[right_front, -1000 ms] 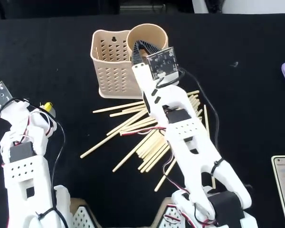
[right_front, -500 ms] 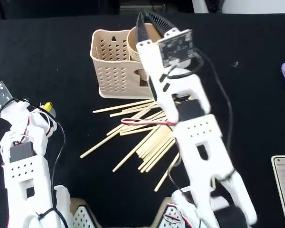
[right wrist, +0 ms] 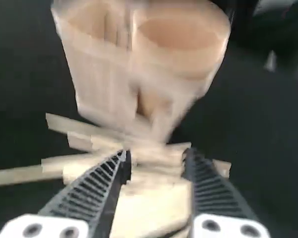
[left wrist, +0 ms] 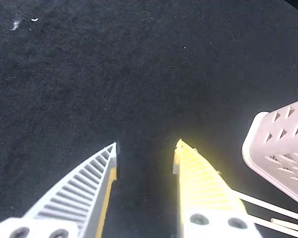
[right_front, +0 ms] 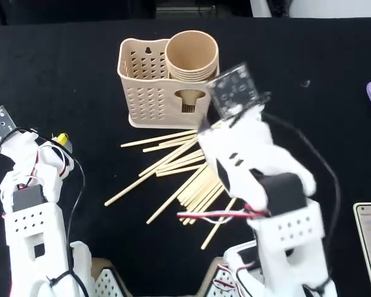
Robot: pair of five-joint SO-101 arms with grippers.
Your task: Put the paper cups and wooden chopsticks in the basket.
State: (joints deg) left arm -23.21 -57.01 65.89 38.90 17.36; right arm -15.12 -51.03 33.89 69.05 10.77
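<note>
Paper cups point(right_front: 191, 54): one stack inside one basket point(right_front: 145, 96).

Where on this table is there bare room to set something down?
Bare table lies left of the basket, up to the left arm, and right of the cups toward the right edge. It is crowded in front of the basket, where chopsticks lie scattered.
</note>
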